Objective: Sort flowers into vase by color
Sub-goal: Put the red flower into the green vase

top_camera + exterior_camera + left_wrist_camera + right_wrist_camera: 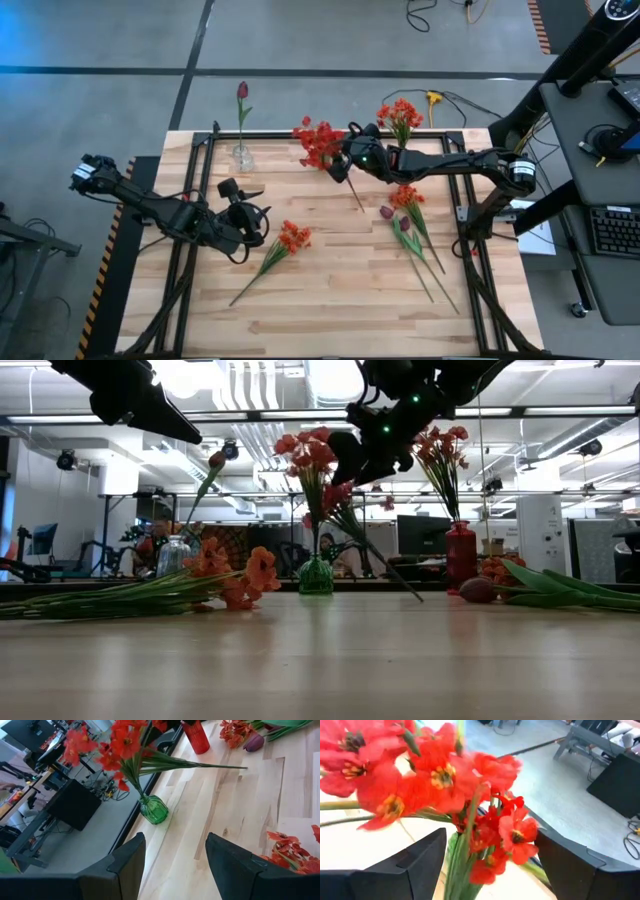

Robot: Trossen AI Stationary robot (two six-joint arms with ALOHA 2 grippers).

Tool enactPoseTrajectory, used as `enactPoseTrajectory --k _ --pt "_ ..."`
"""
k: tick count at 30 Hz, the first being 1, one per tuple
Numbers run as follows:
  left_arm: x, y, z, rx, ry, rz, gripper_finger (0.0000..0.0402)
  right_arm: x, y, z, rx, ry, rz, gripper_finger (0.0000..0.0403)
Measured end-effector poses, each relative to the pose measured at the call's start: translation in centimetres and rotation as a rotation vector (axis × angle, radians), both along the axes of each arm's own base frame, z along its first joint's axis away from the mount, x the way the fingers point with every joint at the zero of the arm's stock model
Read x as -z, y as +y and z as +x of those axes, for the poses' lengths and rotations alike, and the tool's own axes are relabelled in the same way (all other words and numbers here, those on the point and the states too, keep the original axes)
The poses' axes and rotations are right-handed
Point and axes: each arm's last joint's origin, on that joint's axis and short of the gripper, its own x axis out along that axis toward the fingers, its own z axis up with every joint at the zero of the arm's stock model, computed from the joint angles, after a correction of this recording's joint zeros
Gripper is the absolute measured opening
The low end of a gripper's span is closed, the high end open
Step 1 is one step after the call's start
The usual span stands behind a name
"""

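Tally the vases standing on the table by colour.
Clear glass vase: 1
Green ribbed glass vase: 1
Tall red bottle-shaped vase: 1
Total: 3

Wooden table (pixel 330 290) on black frame. Grey concrete floor (pixel 300 40) with dark lines beyond far edge. Yellow cable (pixel 433 98) on floor. Desk with keyboard (pixel 612 230) and headphones (pixel 607 138) at right

Bright, even overhead light — close red blooms (pixel 435 780) blurred.
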Motion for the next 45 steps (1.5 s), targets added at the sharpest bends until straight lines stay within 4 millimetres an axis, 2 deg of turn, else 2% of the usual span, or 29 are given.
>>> enactPoseTrajectory --k 13,20,26,31,37,45 --pt "0.0 0.0 0.0 0.0 0.0 0.0 0.019 0.1 0.2 -0.6 0.011 0.038 0.032 0.0299" --pt "0.0 0.0 0.0 0.0 0.0 0.0 0.019 -2.1 0.8 -2.0 0.009 0.004 0.034 0.0312" --pt "0.0 0.0 0.0 0.0 0.0 0.0 0.019 -3.3 2.4 -3.7 -0.05 0.032 0.1 0.032" --pt "0.0 0.0 0.0 0.0 0.0 0.0 0.019 -0.1 3.2 -4.3 -0.154 0.146 0.235 0.0316" --pt "0.0 0.0 0.0 0.0 0.0 0.0 0.019 4.6 3.4 -4.1 -0.165 0.138 0.26 0.0319" --pt "0.0 0.0 0.0 0.0 0.001 0.0 0.019 7.4 3.0 -2.9 -0.147 0.086 0.234 0.0318"
